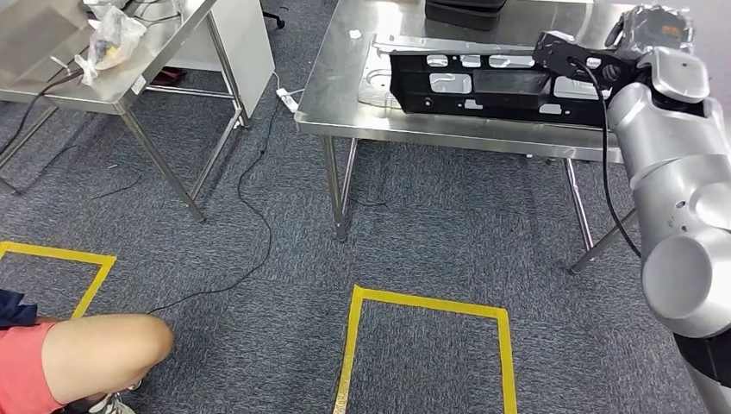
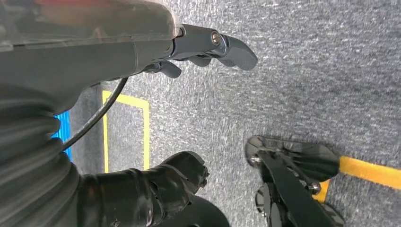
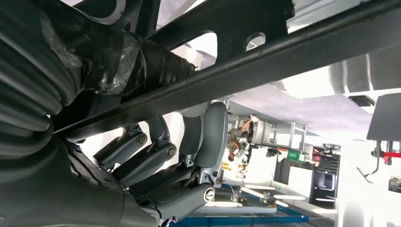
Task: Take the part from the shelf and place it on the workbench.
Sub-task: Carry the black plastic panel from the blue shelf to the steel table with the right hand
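Part (image 1: 470,84): long black perforated frame, lying lengthwise on steel workbench (image 1: 345,95) at far right of scene, on top of a light sheet-metal panel (image 1: 379,73). Its right end is at the right hand (image 1: 573,53).

Left to right: person's bare knee (image 1: 108,345) w/ red shorts, near-left corner. Second steel table (image 1: 103,90) far left, w/ a clear plastic bag (image 1: 112,39) on it. Black cable (image 1: 254,181) trails across grey carpet btwn the tables. Yellow tape square (image 1: 427,302) on floor, near centre. Dark case (image 1: 465,10) at far edge of workbench.

Left hand (image 2: 156,56): hangs over carpet, fingers (image 2: 234,49) loosely curled, apart, holding nothing.

Right hand: wrist view shows part's black bar (image 3: 265,61) crossing between taped thumb (image 3: 142,61) and curled fingers (image 3: 156,156); thumb against bar, fingers wrapped under it, so it grips the part. Silver right arm (image 1: 672,172) reaches in from near right.
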You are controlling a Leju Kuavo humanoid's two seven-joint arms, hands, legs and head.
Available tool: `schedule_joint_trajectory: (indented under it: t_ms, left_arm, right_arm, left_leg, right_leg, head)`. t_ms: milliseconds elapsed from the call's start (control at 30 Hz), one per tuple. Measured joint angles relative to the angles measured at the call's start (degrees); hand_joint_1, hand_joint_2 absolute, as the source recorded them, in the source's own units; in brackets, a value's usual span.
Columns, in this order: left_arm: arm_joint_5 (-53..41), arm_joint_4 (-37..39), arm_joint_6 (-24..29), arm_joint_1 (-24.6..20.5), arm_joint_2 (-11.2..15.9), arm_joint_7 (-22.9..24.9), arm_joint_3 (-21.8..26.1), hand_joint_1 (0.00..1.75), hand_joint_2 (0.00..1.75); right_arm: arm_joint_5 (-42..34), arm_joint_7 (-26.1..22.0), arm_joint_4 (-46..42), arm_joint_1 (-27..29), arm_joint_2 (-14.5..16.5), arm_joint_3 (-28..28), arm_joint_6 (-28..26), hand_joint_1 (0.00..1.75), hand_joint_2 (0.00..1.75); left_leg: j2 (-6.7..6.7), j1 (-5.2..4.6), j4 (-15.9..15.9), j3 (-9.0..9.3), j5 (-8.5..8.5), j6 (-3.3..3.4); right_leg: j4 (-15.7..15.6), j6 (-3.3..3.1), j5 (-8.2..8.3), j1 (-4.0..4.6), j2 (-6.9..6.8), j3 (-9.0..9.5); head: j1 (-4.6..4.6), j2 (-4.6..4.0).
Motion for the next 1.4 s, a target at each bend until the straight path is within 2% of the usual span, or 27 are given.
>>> schedule_joint_trajectory:
  t_ms: [67,100,167,233,300,367,400,433,467,533,600,667,733,767,800,867,900,933,967,1000,1033,1100,1133,1200,1267,1333,1400]
  left_arm:
    - [0.22,0.00,0.02,-0.03,0.10,-0.02,0.22,0.00,1.75]
    - [0.26,0.00,0.04,-0.05,0.13,-0.02,0.31,0.00,1.75]
    - [0.25,0.00,0.18,-0.07,0.14,0.02,0.39,0.00,1.75]
    - [0.21,0.00,0.32,-0.05,0.13,0.09,0.39,0.00,1.75]
    - [0.17,0.00,0.38,-0.13,0.13,0.13,0.39,0.00,1.75]
    - [0.07,0.00,0.54,-0.18,0.15,0.13,0.39,0.00,1.75]
    - [-0.03,0.00,0.61,-0.15,0.16,0.11,0.39,0.00,1.75]
    - [-0.12,0.00,0.68,-0.11,0.16,0.07,0.39,0.00,1.75]
    - [-0.21,0.00,0.68,-0.08,0.16,0.02,0.39,0.00,1.75]
    - [-0.36,0.00,0.58,-0.06,0.15,-0.09,0.39,0.00,1.75]
    - [-0.51,0.00,0.42,-0.13,0.15,-0.14,0.38,0.00,1.75]
    - [-0.73,0.00,0.33,-0.15,0.16,-0.15,0.36,0.00,1.75]
    - [-0.88,0.00,0.31,-0.11,0.26,-0.15,0.35,0.00,1.75]
    - [-0.90,0.00,0.30,-0.11,0.32,-0.15,0.35,0.00,1.75]
    - [-0.90,0.00,0.29,-0.12,0.37,-0.15,0.35,0.00,1.75]
    - [-0.90,0.00,0.26,-0.05,0.39,-0.15,0.35,0.00,1.75]
    - [-0.90,0.00,0.24,0.00,0.39,-0.15,0.35,0.00,1.75]
    - [-0.90,0.00,0.23,0.04,0.39,-0.15,0.35,0.00,1.75]
    - [-0.90,0.00,0.21,0.05,0.41,-0.15,0.35,0.00,1.75]
    - [-0.91,0.00,0.20,0.05,0.45,-0.16,0.34,0.00,1.75]
    - [-0.91,0.00,0.18,0.04,0.50,-0.16,0.34,0.00,1.75]
    - [-0.92,0.00,0.15,0.01,0.61,-0.20,0.33,0.00,1.75]
    - [-0.92,0.00,0.13,0.00,0.64,-0.21,0.33,0.00,1.75]
    - [-0.92,0.00,0.09,-0.02,0.64,-0.24,0.33,0.00,1.75]
    - [-0.92,0.00,0.05,-0.04,0.61,-0.27,0.32,0.00,1.75]
    - [-0.92,0.00,0.00,-0.12,0.60,-0.30,0.31,0.00,1.75]
    - [-0.92,0.00,-0.05,-0.13,0.61,-0.31,0.31,0.00,1.75]
  right_arm:
    - [0.00,0.15,-0.01,-0.04,0.04,-0.09,0.01,1.75,1.75]
    - [0.00,0.22,-0.01,-0.05,0.04,-0.13,0.03,1.75,1.75]
    - [0.00,0.33,0.00,-0.03,0.04,-0.23,0.21,1.75,1.75]
    - [0.00,0.44,-0.03,0.06,0.05,-0.37,0.43,1.75,1.75]
    - [0.00,0.50,-0.07,0.07,0.07,-0.56,0.51,1.75,1.75]
    - [0.00,0.63,0.02,0.19,0.05,-0.81,0.56,1.75,1.75]
    - [0.00,0.77,0.09,0.36,0.04,-0.93,0.56,1.75,1.75]
    - [0.00,0.92,0.16,0.52,0.04,-1.05,0.54,1.75,1.75]
    - [0.00,1.06,0.19,0.64,0.05,-1.16,0.51,1.75,1.75]
    - [0.00,1.21,0.15,0.73,0.05,-1.41,0.42,1.75,1.75]
    - [0.00,1.31,0.07,0.74,0.09,-1.79,0.31,1.75,1.75]
    - [0.00,1.49,0.04,0.83,0.11,-2.19,0.19,1.75,1.75]
    - [0.00,1.71,-0.02,0.92,0.16,-2.49,0.08,1.75,1.75]
    - [0.00,1.79,-0.05,0.92,0.21,-2.57,0.03,1.75,1.75]
    - [0.01,1.85,-0.09,0.91,0.25,-2.66,-0.04,1.75,1.75]
    - [0.02,1.96,-0.10,0.94,0.30,-2.85,-0.12,1.75,1.75]
    - [0.02,2.00,-0.10,1.00,0.32,-2.98,-0.14,1.75,1.75]
    - [0.02,2.02,-0.09,1.06,0.34,-3.09,-0.14,1.75,1.75]
    - [0.02,2.03,-0.10,1.11,0.37,-3.17,-0.15,1.75,1.75]
    - [0.02,2.03,-0.10,1.13,0.37,-3.22,-0.17,1.75,1.75]
    - [0.02,2.04,-0.11,1.14,0.38,-3.25,-0.18,1.75,1.75]
    - [0.02,2.05,-0.13,1.10,0.36,-3.28,-0.26,1.75,1.75]
    - [0.02,2.06,-0.13,1.10,0.34,-3.32,-0.30,1.75,1.75]
    - [0.02,2.07,-0.14,1.14,0.32,-3.39,-0.36,1.75,1.75]
    - [0.02,2.07,-0.27,1.21,0.24,-3.43,-0.38,1.75,1.75]
    - [0.02,2.08,-0.39,1.15,0.16,-3.47,-0.40,1.75,1.75]
    - [0.02,2.15,-0.38,1.29,0.15,-3.49,-0.41,1.75,1.75]
  left_leg:
    - [-0.01,-0.16,-6.59,3.11,2.44,0.48]
    - [-0.04,-0.27,-8.18,3.77,2.67,0.68]
    - [-0.09,-0.44,-8.94,3.97,2.52,1.07]
    - [-0.04,-0.27,-9.49,4.25,2.87,1.71]
    - [0.01,-0.09,-10.06,4.54,3.18,2.39]
    - [-0.08,-0.11,-10.06,4.54,3.22,2.66]
    - [-0.14,-0.12,-9.98,4.53,3.19,2.67]
    - [-0.18,-0.13,-9.85,4.52,3.12,2.66]
    - [-0.21,-0.13,-9.69,4.53,3.02,2.61]
    - [-0.25,-0.13,-9.34,4.51,2.74,2.32]
    - [-0.23,-0.27,-9.05,4.31,2.57,1.85]
    - [-0.19,-0.39,-9.10,4.19,2.61,1.36]
    - [-0.15,-0.48,-8.80,4.03,2.15,0.78]
    - [-0.13,-0.50,-7.58,3.53,1.25,0.49]
    - [-0.11,-0.45,-5.26,2.51,-0.20,0.22]
    - [-0.10,-0.19,1.93,-0.71,-3.65,-0.20]
    - [-0.09,-0.07,5.04,-2.19,-4.65,-0.36]
    - [-0.08,0.01,6.52,-2.94,-4.68,-0.47]
    - [-0.08,0.05,5.85,-2.69,-3.70,-0.50]
    - [-0.08,0.07,3.08,-1.42,-1.88,-0.42]
    - [-0.13,0.06,-1.00,0.46,0.11,-0.23]
    - [-0.21,-0.14,-7.49,3.62,2.31,0.26]
    - [-0.23,-0.27,-8.90,4.28,2.49,0.49]
    - [-0.16,-0.39,-9.32,4.45,2.51,0.96]
    - [0.10,-0.15,-10.03,4.81,2.93,1.67]
    - [0.34,0.09,-10.61,5.10,3.28,2.23]
    - [0.38,0.07,-10.60,5.07,3.31,2.38]
  right_leg:
    - [0.18,0.35,-0.15,0.15,0.05,-0.08]
    - [0.23,0.59,-0.13,0.23,0.05,-0.21]
    - [0.17,1.15,0.04,0.33,0.05,-0.40]
    - [0.73,1.69,-0.56,0.19,0.00,-0.62]
    - [5.12,2.10,-3.22,0.05,-0.05,-2.51]
    - [12.47,2.41,-6.36,0.03,-0.06,-5.95]
    - [14.99,2.50,-6.92,0.02,-0.07,-7.21]
    - [15.42,2.52,-6.40,0.02,-0.08,-7.54]
    - [13.80,2.45,-5.00,0.02,-0.09,-6.86]
    - [6.36,2.05,-1.38,0.08,-0.10,-3.29]
    - [1.06,1.60,0.16,0.43,-0.05,-0.81]
    - [0.33,1.23,0.05,0.72,0.07,-0.60]
    - [0.08,0.67,0.25,0.33,0.11,-0.45]
    - [-0.12,0.33,0.39,0.13,0.06,-0.34]
    - [-0.29,0.02,0.47,-0.04,0.01,-0.24]
    - [-0.30,-0.37,0.46,0.07,-0.03,-0.26]
    - [-0.29,-0.44,0.44,0.11,0.03,-0.27]
    - [-0.25,-0.47,0.43,0.14,0.11,-0.27]
    - [-0.20,-0.46,0.41,0.16,0.23,-0.25]
    - [-0.14,-0.40,0.37,0.16,0.36,-0.21]
    - [-0.07,-0.29,0.30,0.16,0.48,-0.17]
    - [0.08,0.08,0.21,0.31,0.68,-0.30]
    - [0.11,0.32,0.22,0.36,0.74,-0.40]
    - [-0.03,0.93,0.41,0.36,0.87,-0.48]
    - [0.59,1.51,-0.25,0.25,0.81,-0.76]
    - [5.29,1.96,-3.08,0.11,0.55,-2.86]
    - [13.01,2.36,-6.28,-0.01,0.38,-6.45]
  head:
    - [0.02,0.00]
    - [0.03,0.00]
    - [0.03,0.00]
    - [0.03,0.00]
    - [0.05,0.00]
    - [0.06,0.00]
    - [0.07,0.00]
    - [0.06,0.00]
    - [0.07,0.00]
    - [0.07,0.00]
    - [0.07,0.00]
    - [0.07,0.00]
    - [0.07,0.00]
    - [0.04,0.00]
    - [0.02,0.00]
    - [-0.02,0.00]
    - [-0.01,0.00]
    - [-0.02,0.00]
    - [-0.02,0.00]
    - [-0.02,0.00]
    - [-0.02,0.00]
    - [-0.02,0.00]
    - [-0.01,0.00]
    - [0.00,0.00]
    - [0.02,0.00]
    - [0.07,0.00]
    - [0.09,0.00]
